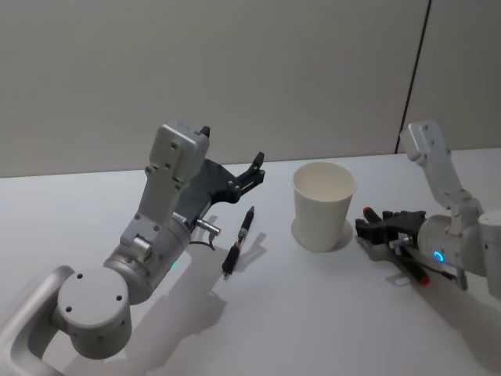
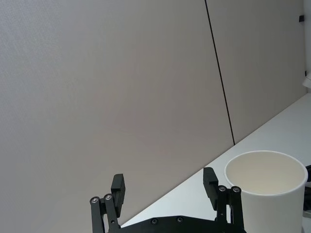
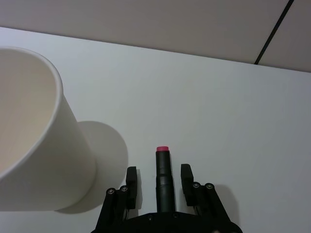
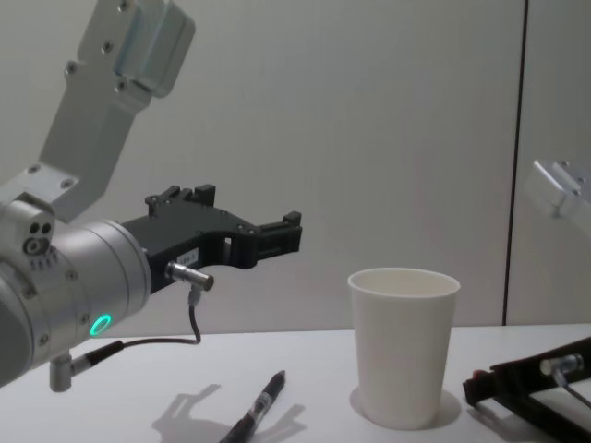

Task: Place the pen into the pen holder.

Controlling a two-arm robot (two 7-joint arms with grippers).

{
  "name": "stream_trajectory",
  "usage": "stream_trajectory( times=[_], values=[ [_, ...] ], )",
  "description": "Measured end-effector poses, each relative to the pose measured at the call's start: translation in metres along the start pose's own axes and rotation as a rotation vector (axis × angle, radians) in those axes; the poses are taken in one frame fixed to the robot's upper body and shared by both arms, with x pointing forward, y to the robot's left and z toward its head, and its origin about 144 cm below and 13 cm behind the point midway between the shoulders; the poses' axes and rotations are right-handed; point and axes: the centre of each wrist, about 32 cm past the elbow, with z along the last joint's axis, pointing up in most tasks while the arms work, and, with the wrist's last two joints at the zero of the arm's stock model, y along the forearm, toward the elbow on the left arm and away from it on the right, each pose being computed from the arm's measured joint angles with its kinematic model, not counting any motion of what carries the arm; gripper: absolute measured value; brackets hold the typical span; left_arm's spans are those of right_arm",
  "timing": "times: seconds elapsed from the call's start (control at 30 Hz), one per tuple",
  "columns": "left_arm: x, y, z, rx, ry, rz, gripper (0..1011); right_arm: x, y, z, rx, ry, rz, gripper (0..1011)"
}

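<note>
A black pen (image 1: 239,241) lies flat on the white table, left of the pen holder (image 1: 322,211), a white paper cup that stands upright and looks empty. My left gripper (image 1: 257,168) hangs open above the table, over the far end of that pen, with nothing between its fingers (image 2: 118,189). Low at the table on the cup's right, my right gripper (image 1: 366,227) points at the cup. It is open, its fingers (image 3: 131,178) standing either side of a second black pen with a pink end (image 3: 163,171), with gaps on both sides.
The white table (image 1: 313,313) runs back to a grey wall with a dark vertical seam (image 2: 218,73). The cup's shadow falls toward the right gripper (image 3: 159,175). Bare table lies in front of the pen and the cup.
</note>
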Motion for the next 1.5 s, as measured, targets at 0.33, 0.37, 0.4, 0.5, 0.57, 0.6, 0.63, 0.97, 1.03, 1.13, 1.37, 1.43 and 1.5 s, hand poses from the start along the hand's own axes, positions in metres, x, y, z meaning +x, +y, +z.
stream_trajectory(
  times=[0.33, 0.37, 0.4, 0.5, 0.57, 0.6, 0.63, 0.97, 1.03, 1.13, 1.37, 1.43, 1.5],
  values=[
    [0.0000, 0.0000, 0.0000, 0.000, 0.000, 0.000, 1001, 0.0000, 0.0000, 0.0000, 0.000, 0.000, 0.000, 486],
    [0.0000, 0.0000, 0.0000, 0.000, 0.000, 0.000, 1001, 0.0000, 0.0000, 0.0000, 0.000, 0.000, 0.000, 481],
    [0.0000, 0.0000, 0.0000, 0.000, 0.000, 0.000, 1001, 0.0000, 0.0000, 0.0000, 0.000, 0.000, 0.000, 474],
    [0.0000, 0.0000, 0.0000, 0.000, 0.000, 0.000, 1001, 0.0000, 0.0000, 0.0000, 0.000, 0.000, 0.000, 447],
    [0.0000, 0.0000, 0.0000, 0.000, 0.000, 0.000, 1001, 0.0000, 0.0000, 0.0000, 0.000, 0.000, 0.000, 435],
    [0.0000, 0.0000, 0.0000, 0.000, 0.000, 0.000, 1001, 0.0000, 0.0000, 0.0000, 0.000, 0.000, 0.000, 430],
    [0.0000, 0.0000, 0.0000, 0.000, 0.000, 0.000, 1001, 0.0000, 0.0001, 0.0000, -0.001, 0.000, 0.000, 430],
    [0.0000, 0.0000, 0.0000, 0.000, 0.000, 0.000, 1001, 0.0000, 0.0000, 0.0000, -0.001, 0.000, 0.000, 352],
    [0.0000, 0.0000, 0.0000, 0.000, 0.000, 0.000, 1001, 0.0000, 0.0000, -0.0001, -0.001, 0.000, 0.000, 332],
    [0.0000, 0.0000, 0.0000, 0.000, 0.000, 0.000, 1001, 0.0000, 0.0000, -0.0001, -0.001, 0.000, 0.000, 318],
    [0.0000, 0.0000, 0.0000, 0.000, 0.000, 0.000, 1001, 0.0000, 0.0000, -0.0001, -0.002, 0.000, 0.000, 269],
    [0.0000, 0.0000, 0.0000, 0.000, 0.000, 0.000, 1001, 0.0000, 0.0000, -0.0001, -0.002, 0.000, 0.000, 252],
    [0.0000, 0.0000, 0.0000, 0.000, 0.000, 0.000, 1001, 0.0000, 0.0000, -0.0001, -0.002, 0.000, 0.000, 236]
  ],
)
